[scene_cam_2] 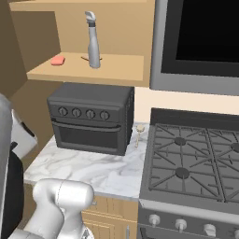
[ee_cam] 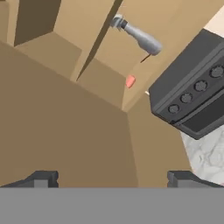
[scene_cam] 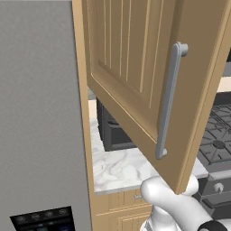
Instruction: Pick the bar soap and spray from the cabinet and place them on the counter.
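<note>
we see the cabinet (scene_cam: 135,81) door swung open, spray (scene_cam_2: 93,41) upright beside the pink bar soap (scene_cam_2: 58,60) on its shelf; our gripper (ee_cam: 113,179) spread wide, empty.

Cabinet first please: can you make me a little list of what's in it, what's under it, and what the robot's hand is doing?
cabinet door: swung open
on the shelf: grey spray bottle standing upright, pink bar soap lying to its left
under the shelf: dark toaster oven on the marble counter
beside the counter: stove
gripper: open, holding nothing
</note>
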Motion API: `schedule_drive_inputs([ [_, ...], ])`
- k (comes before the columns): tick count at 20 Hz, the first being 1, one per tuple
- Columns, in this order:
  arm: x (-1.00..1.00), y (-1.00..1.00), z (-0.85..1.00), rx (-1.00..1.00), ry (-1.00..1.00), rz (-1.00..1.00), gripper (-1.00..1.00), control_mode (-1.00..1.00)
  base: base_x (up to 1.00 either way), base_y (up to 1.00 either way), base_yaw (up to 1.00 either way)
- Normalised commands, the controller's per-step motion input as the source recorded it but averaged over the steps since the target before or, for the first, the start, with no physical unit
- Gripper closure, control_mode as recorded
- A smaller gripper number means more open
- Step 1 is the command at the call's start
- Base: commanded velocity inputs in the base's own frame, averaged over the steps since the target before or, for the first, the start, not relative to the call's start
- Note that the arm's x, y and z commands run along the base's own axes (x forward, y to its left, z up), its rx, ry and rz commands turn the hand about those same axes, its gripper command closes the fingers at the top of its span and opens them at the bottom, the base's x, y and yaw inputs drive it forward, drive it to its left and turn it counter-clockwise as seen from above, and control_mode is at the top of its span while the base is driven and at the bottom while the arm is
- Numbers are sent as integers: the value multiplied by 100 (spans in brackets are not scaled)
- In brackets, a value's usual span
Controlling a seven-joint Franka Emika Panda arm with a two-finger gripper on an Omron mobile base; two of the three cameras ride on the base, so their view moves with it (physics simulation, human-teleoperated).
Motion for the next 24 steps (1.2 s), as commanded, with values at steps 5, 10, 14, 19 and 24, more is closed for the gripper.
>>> schedule_drive_inputs([
  [5,5,-2,0,-22,-9,-8,-100,-100,0,0,0],
  [10,0,-10,-3,-5,-5,-3,-100,-100,0,0,0],
  [14,0,-1,0,0,5,-6,-100,-100,0,0,0],
  [19,0,13,0,-12,-17,0,-100,-100,0,0,0],
  [24,0,8,0,-20,-27,0,-100,-100,0,0,0],
])
